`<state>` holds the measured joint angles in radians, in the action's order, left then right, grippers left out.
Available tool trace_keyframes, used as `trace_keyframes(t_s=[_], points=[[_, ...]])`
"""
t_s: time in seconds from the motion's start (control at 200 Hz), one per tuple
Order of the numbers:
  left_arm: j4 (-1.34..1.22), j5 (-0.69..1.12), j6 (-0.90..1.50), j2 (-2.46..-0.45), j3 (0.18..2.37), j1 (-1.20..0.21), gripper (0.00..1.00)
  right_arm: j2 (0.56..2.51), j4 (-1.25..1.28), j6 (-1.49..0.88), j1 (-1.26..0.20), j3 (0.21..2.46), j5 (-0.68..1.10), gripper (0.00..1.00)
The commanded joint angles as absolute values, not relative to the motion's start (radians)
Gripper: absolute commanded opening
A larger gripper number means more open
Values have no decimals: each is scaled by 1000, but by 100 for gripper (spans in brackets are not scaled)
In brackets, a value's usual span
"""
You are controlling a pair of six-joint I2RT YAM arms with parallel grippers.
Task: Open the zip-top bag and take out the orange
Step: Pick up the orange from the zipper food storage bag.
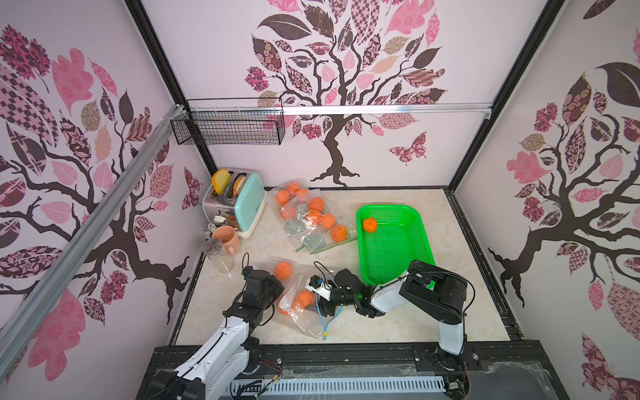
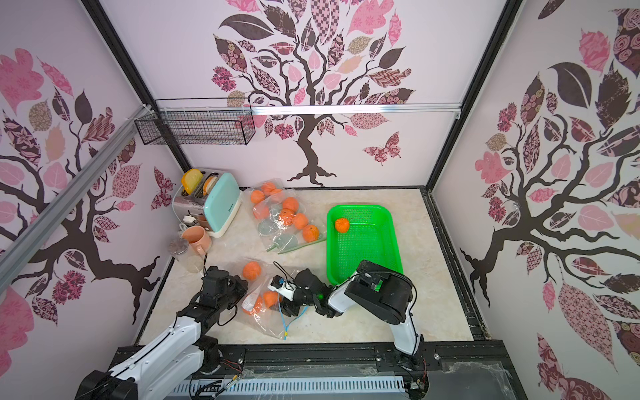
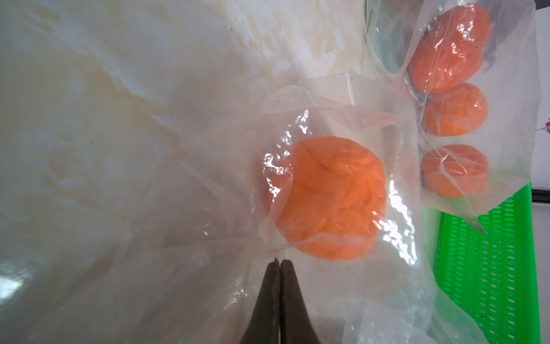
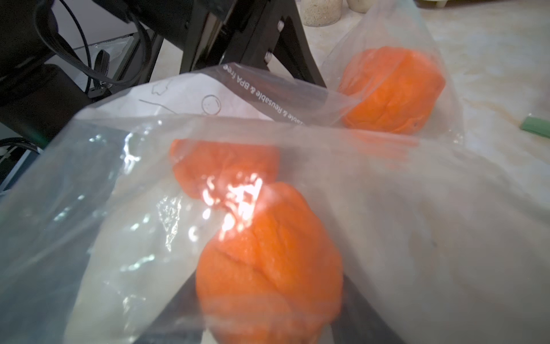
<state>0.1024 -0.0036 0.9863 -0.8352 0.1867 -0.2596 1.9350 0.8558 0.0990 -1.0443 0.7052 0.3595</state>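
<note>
Orange (image 4: 269,250) dimpled in crinkly bag (image 4: 401,190), left hand (image 3: 279,264) pinching bag, right hand (image 4: 268,303) grip unclear

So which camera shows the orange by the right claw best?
The right wrist view: the orange looms large, inside the zip-top bag, between the right gripper's fingers. In both top views it is a small spot beside that gripper. The left wrist view seems to show another orange.

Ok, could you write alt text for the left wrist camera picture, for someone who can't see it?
The left gripper, shut, pinches a crinkled clear zip-top bag with one orange inside, on a pale marble table. Beyond it, a second clear bag holds several oranges, near a green basket.
</note>
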Motion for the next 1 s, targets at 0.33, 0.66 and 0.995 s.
trace_keyframes(t_s=[0.33, 0.66, 0.995], points=[[197, -117, 980, -769, 177, -247, 0, 1590, 438, 26, -1049, 605, 234, 42], [208, -146, 1008, -785, 179, -240, 0, 1308, -55, -8, -1024, 691, 49, 45], [200, -138, 1020, -801, 174, -235, 0, 1218, -44, -122, -722, 828, 163, 43]])
